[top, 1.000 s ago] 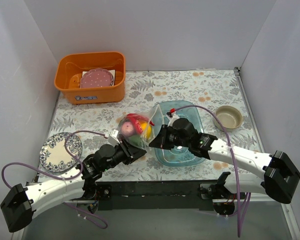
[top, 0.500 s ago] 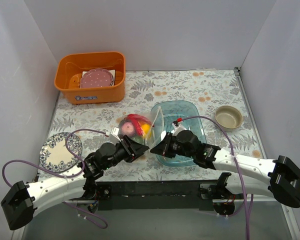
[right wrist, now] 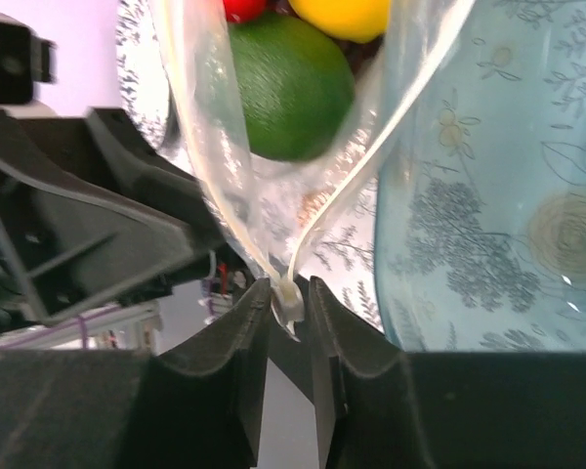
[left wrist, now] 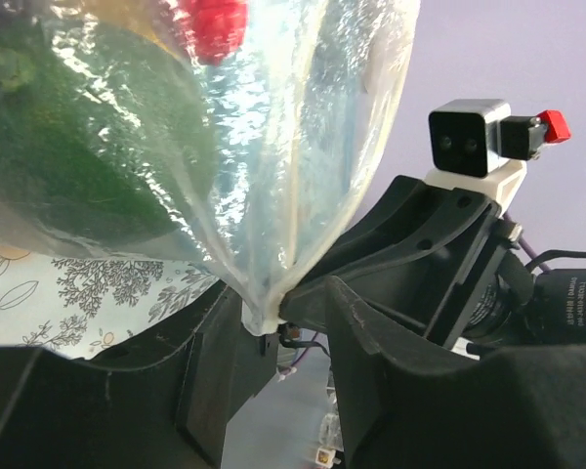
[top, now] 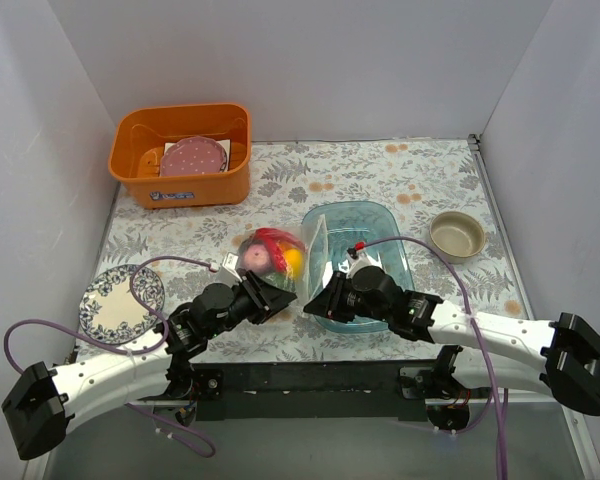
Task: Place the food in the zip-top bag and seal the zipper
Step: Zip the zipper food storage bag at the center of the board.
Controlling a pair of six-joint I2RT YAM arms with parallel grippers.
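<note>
The clear zip-top bag [top: 271, 256] lies left of the blue tray, filled with food: red, pink and yellow pieces show through it. In the left wrist view the bag [left wrist: 273, 147] holds a green round fruit [left wrist: 78, 166] and a red piece [left wrist: 210, 24]. My left gripper [top: 272, 298] is part open at the bag's near edge [left wrist: 264, 315]. My right gripper [top: 316, 302] is slightly open around the zipper strip [right wrist: 289, 301], close beside the left one. The right wrist view shows the green fruit [right wrist: 288, 83] and the yellow lemon [right wrist: 342, 15] inside.
A translucent blue tray [top: 375, 235] stands right of the bag, under my right arm. An orange basket [top: 180, 170] with a pink plate is at the back left. A patterned plate [top: 115, 305] lies at the near left. A tan bowl [top: 457, 235] sits at the right.
My right gripper has moved toward the table's near edge, drawing the bag's mouth with it. My left gripper has barely moved and is part open at the bag.
</note>
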